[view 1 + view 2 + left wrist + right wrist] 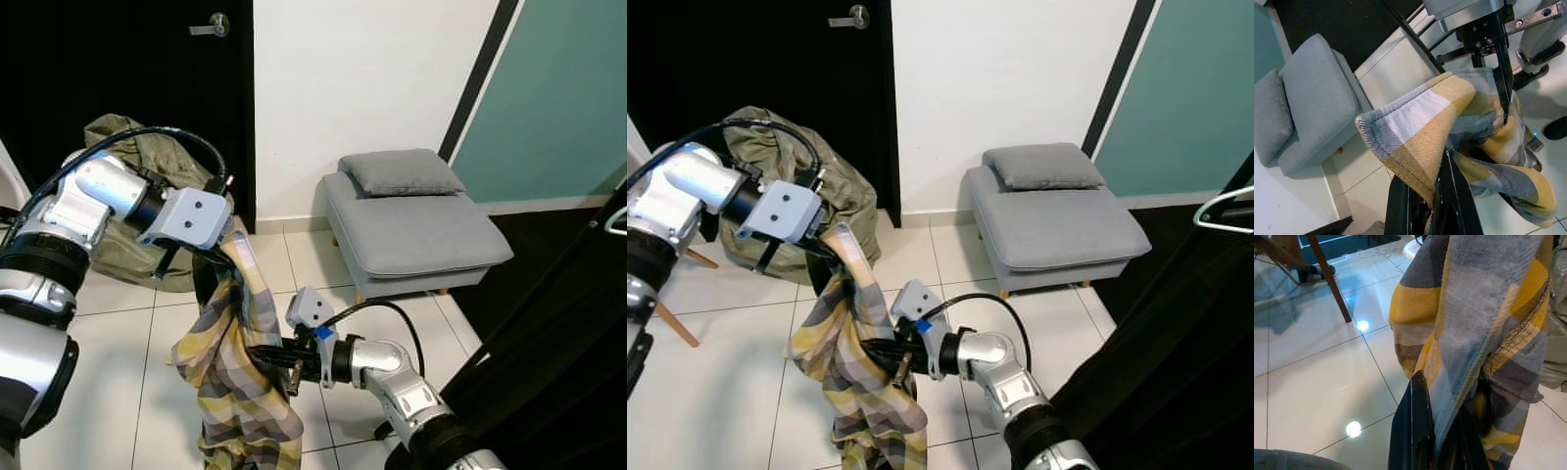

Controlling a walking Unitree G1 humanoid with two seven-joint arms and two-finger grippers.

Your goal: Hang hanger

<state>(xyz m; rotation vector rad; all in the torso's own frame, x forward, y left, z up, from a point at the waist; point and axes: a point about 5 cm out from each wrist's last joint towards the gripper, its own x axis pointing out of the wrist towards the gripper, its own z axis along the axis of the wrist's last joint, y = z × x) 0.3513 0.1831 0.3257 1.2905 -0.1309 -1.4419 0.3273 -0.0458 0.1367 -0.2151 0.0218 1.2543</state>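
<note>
A yellow and grey checked cloth point(235, 382) hangs between my two grippers above the tiled floor. My left gripper point(221, 255) is shut on its top edge; in the left wrist view the hem point(1415, 147) folds over the black fingers point(1449, 200). Lower down and to the right, my right gripper point(265, 357) is shut on the cloth's side, with fabric point(1474, 323) draped across its finger point(1410, 431). A white hanger point(1227, 209) pokes in at the far right edge, apart from both grippers.
A grey footstool point(416, 235) with a cushion stands against the white wall ahead. An olive green bean bag sits at the left before a black door point(127, 59). Dark fabric point(558, 333) hangs at the right. A wooden chair leg point(671, 323) stands at the left.
</note>
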